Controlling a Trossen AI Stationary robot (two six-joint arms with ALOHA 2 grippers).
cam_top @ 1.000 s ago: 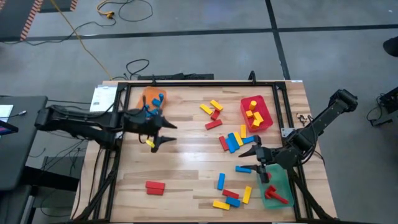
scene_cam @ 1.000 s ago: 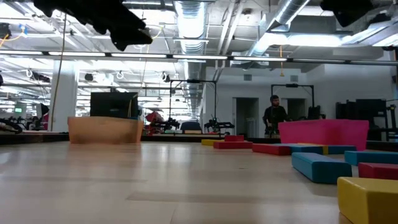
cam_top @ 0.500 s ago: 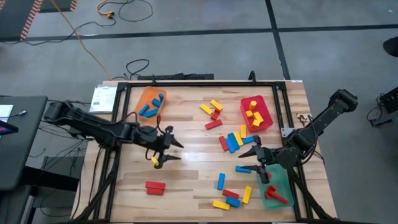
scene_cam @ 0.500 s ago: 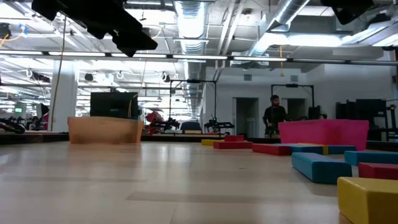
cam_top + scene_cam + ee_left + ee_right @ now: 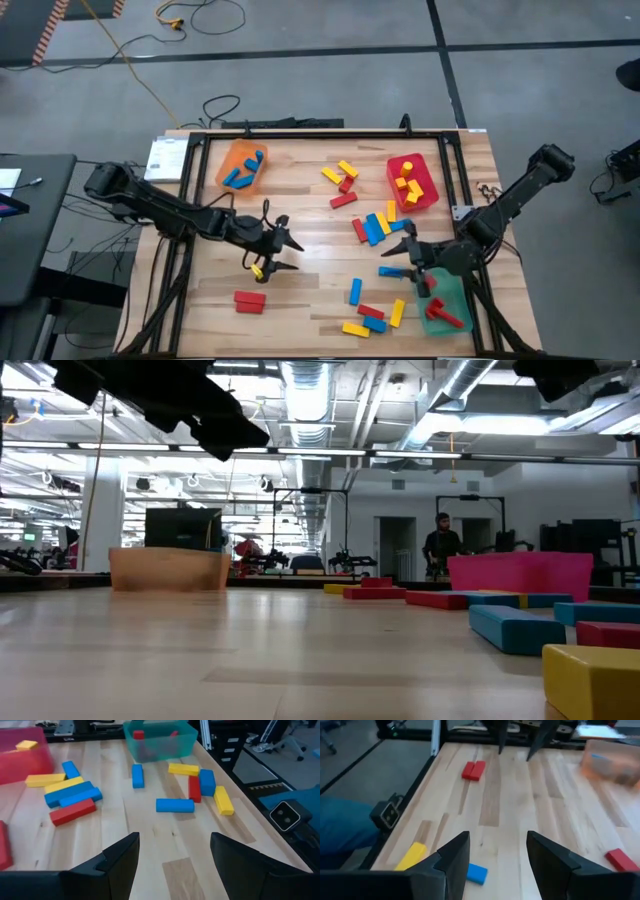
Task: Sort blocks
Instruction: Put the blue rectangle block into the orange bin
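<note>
Red, yellow, blue blocks (image 5: 376, 228) lie scattered (several in trays).

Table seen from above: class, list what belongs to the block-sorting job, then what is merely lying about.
Part of the job:
- loose blocks, red, yellow and blue
- orange tray holding blue blocks
- red tray holding yellow blocks
- green tray holding red blocks
- left gripper, open
- right gripper, open

Lying about:
- white paper at the table's edge
- cables on the floor

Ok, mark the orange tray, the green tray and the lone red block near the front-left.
orange tray (image 5: 232, 160): high view, bare floor.
green tray (image 5: 450, 298): high view, bare floor.
lone red block (image 5: 249, 300): high view, top face.
</note>
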